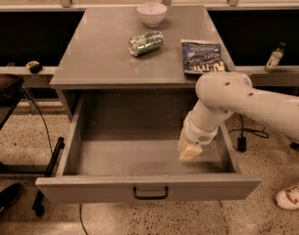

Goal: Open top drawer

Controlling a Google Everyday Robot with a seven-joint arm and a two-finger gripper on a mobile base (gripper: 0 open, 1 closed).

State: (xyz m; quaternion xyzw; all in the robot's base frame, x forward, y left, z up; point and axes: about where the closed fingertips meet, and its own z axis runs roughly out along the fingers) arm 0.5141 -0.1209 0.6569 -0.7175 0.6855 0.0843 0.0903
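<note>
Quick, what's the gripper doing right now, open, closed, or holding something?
Gripper: inside the open top drawer, near its right wall; partly closed.
</note>
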